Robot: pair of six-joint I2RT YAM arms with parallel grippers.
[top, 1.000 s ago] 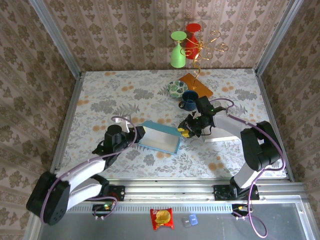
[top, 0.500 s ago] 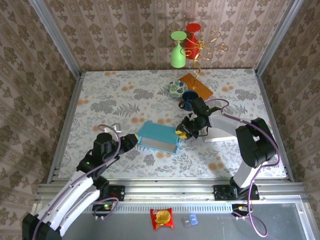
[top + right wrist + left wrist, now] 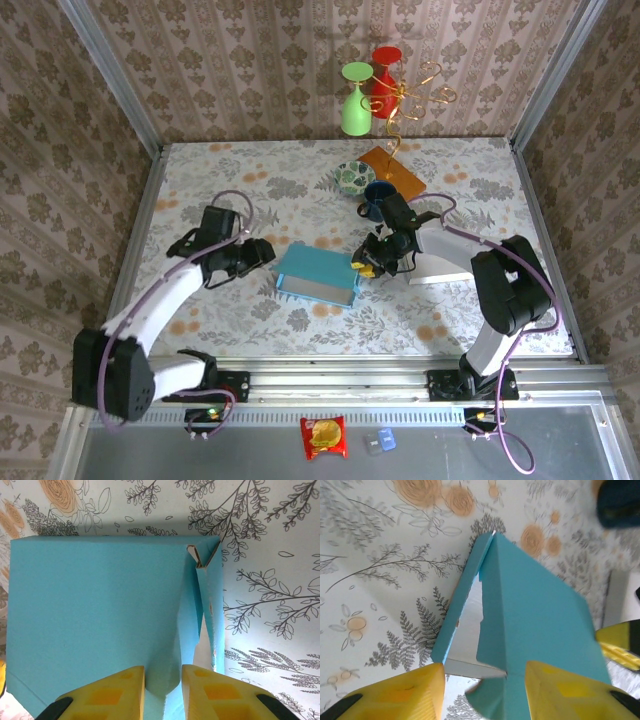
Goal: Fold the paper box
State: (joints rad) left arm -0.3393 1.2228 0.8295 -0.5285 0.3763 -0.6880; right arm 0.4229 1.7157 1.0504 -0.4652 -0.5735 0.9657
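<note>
The light-blue paper box [image 3: 318, 277] lies on the floral table [image 3: 200, 190], in the middle of it and toward the near edge, between the two arms' ends. The right gripper [image 3: 362, 263] meets the box's right end; in the right wrist view its yellow fingers [image 3: 112, 690] stand close together, pinching a blue fold of the box's wall between them, with the broad blue panel [image 3: 95, 610] stretching away to the left and a narrow side flap [image 3: 212, 605] standing just to the right, its corner seam slightly parted at the far end. The left gripper [image 3: 262, 252] sits just beside the box's left end; in the left wrist view its fingers [image 3: 407, 692] are spread wide, a lower edge of the box reaching down into the space between them, with a clear gap on the left finger's side. There a blue panel [image 3: 540, 615] leans over a white inner face [image 3: 470, 630]. Behind the right arm stand a dark blue cup [image 3: 378, 196], a patterned plate [image 3: 351, 178] and an orange sheet [image 3: 395, 170], and a gold wire stand [image 3: 415, 95] carries a green glass [image 3: 356, 105] and a red glass [image 3: 385, 65]
</note>
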